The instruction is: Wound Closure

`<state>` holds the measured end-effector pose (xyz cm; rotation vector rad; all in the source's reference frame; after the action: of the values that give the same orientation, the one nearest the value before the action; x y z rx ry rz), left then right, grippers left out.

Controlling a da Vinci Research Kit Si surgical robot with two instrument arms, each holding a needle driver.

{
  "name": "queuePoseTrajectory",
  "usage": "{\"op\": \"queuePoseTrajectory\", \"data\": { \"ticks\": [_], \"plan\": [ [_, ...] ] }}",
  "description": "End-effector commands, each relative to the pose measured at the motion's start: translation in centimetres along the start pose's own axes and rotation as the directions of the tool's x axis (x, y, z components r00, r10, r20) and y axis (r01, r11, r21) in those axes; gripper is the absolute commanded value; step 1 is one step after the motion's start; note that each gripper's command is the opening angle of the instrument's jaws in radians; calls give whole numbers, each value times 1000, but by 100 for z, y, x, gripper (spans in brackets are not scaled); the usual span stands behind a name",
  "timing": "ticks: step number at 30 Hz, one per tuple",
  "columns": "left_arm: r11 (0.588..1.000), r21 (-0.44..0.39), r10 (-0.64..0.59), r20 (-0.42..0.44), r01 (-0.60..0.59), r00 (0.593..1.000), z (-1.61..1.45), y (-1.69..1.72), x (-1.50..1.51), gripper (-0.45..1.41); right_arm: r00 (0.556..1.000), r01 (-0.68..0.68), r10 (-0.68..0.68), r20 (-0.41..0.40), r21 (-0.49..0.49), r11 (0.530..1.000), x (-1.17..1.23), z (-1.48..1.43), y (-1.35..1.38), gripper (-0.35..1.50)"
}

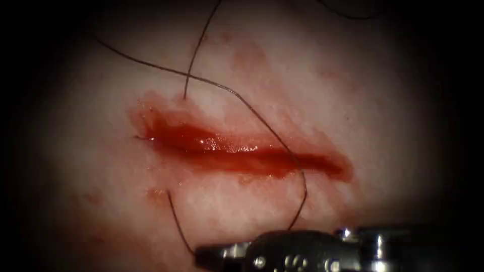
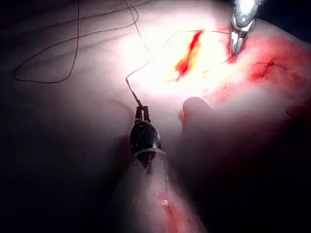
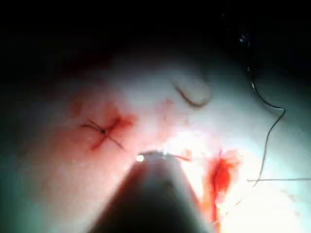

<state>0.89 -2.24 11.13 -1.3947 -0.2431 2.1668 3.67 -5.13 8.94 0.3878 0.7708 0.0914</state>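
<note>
My right arm's tool point(image 1: 201, 256) lies flat along the bottom edge of the endoscope frame, tip pointing left, its jaws closed on the thread point(image 1: 177, 221) that rises from the tissue point(image 1: 353, 100) below the left end of the cut point(image 1: 237, 151). Red fluid point(image 1: 222, 146) glistens in the cut. In the left wrist view, my left arm's tool point(image 2: 141, 110) points at the cut from well apart, jaws pinched on one end of what looks like the needle point(image 2: 133, 92), clear of the tissue.

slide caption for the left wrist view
left arm's dark needle driver gripping dark thread leading to the red cut; right arm's silver tool beside it
</note>
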Motion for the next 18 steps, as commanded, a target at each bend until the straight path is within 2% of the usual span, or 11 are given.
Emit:
{"op": "queuePoseTrajectory", "data": {
  "ticks": [1,6,12,13,14,15,16,18],
  "plan": [
    [1000,-9,-1,-2,1,1000,9,3,-5,-45,1000,0,0,0,8,1000,0,-3,-11,-35],
    [999,-35,21,-14,-22,1000,19,11,-2,-45,1000,14,-14,7,32,999,-11,-38,-43,-35],
    [994,-88,55,-36,-58,998,28,24,5,-45,1000,21,-22,5,41,999,-16,-54,-57,-35],
    [993,-97,61,-40,-65,997,28,26,8,-45,1000,12,-12,-22,36,999,-13,-57,-52,-11],
    [991,-111,68,-45,-73,997,26,26,9,-45,996,-20,19,-90,-8,1000,-7,-64,-43,76],
    [991,-111,68,-45,-73,997,26,26,9,-45,996,-20,19,-90,-8,1000,-7,-64,-43,76],
    [988,-133,70,-54,-76,996,23,26,9,-45,982,-49,36,-183,-66,997,-1,-79,-32,120],
    [982,-172,70,-73,-82,995,20,28,8,-45,965,-72,48,-259,-84,994,3,-99,-21,121]
  ]
}}
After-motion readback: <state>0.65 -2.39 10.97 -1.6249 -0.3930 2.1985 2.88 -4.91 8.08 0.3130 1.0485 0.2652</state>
